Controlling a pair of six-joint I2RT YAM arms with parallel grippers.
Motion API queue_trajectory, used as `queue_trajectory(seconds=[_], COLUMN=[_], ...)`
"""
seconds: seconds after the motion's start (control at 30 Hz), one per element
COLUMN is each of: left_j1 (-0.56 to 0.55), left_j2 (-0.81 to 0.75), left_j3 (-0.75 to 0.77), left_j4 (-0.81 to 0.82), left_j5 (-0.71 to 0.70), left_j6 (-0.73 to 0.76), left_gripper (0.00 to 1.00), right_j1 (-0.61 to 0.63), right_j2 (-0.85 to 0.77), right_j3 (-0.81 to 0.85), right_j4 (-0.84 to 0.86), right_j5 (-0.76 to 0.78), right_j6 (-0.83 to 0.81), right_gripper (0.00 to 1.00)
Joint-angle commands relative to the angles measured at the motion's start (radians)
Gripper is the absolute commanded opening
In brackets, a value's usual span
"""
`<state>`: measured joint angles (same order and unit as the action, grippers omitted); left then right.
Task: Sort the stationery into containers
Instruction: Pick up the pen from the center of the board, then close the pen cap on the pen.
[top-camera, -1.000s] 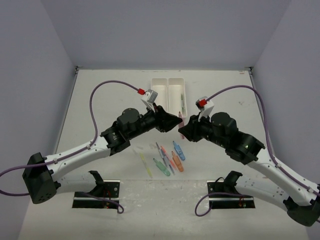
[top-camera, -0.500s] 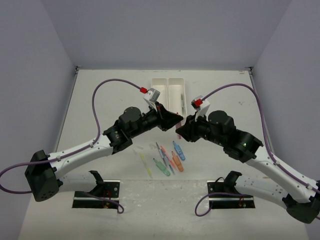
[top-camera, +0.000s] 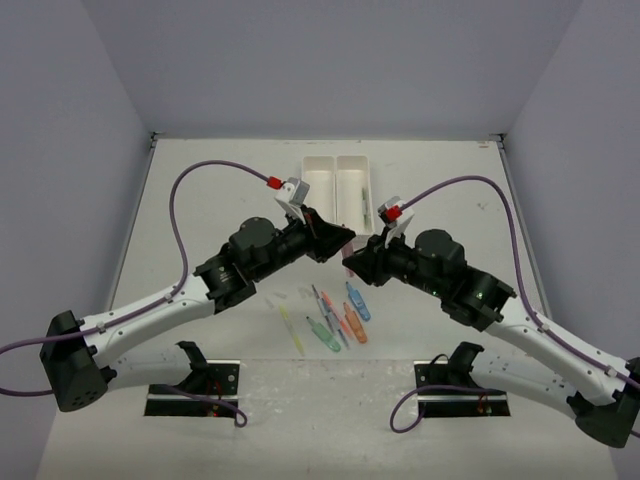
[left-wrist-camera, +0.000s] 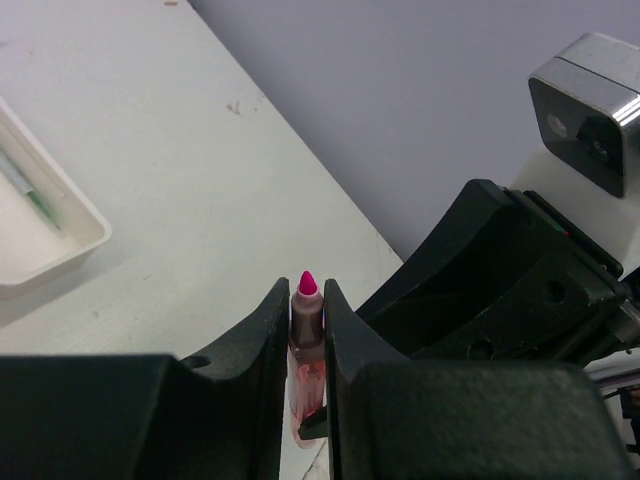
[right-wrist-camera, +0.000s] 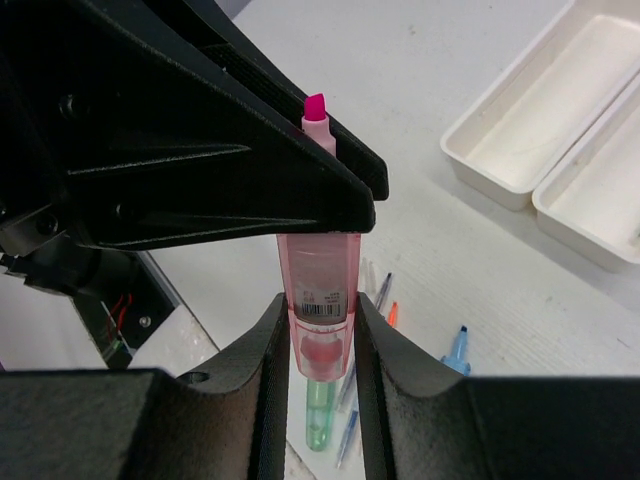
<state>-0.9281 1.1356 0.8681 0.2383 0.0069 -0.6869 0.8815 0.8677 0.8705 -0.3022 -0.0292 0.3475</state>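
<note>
**Pink highlighter clamped by both pincers**

The pink highlighter (right-wrist-camera: 318, 270) is gripped at two places. Its neck, just under the bare pink tip, is pinched by the nearly closed left pincer (left-wrist-camera: 306, 297). Its clear pink barrel is clasped by the right pincer (right-wrist-camera: 320, 318), whose jaws are closed against it. The barrel's lower end shows between that pincer's fingers. From above, the shared grip is masked by the black wrists. The white tray (top-camera: 338, 180) is seen beyond both pincers, with a green pen (top-camera: 366, 208) in its right compartment. Loose pieces (top-camera: 335, 320) are scattered on the table beneath the right pincer, partly covered by it.
</note>
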Motion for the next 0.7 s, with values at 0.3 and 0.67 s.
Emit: queue_trajectory(seconds=[0.3,0.67], left_j1=[0.011,0.012], left_j2=[-0.087,-0.066], left_j3=[0.013,0.003], left_j4=[0.157,0.142], left_j5=[-0.108,-0.033], left_j6=[-0.023,0.012], left_gripper=[0.00,0.00], right_j1=[0.000,-0.079], right_j2=[-0.055,-0.150], right_j3=[-0.146,-0.056], right_j4=[0.009,-0.004], right_j5=[0.031,-0.193], right_j6=[0.053,0.268], right_gripper=[0.71,0.68])
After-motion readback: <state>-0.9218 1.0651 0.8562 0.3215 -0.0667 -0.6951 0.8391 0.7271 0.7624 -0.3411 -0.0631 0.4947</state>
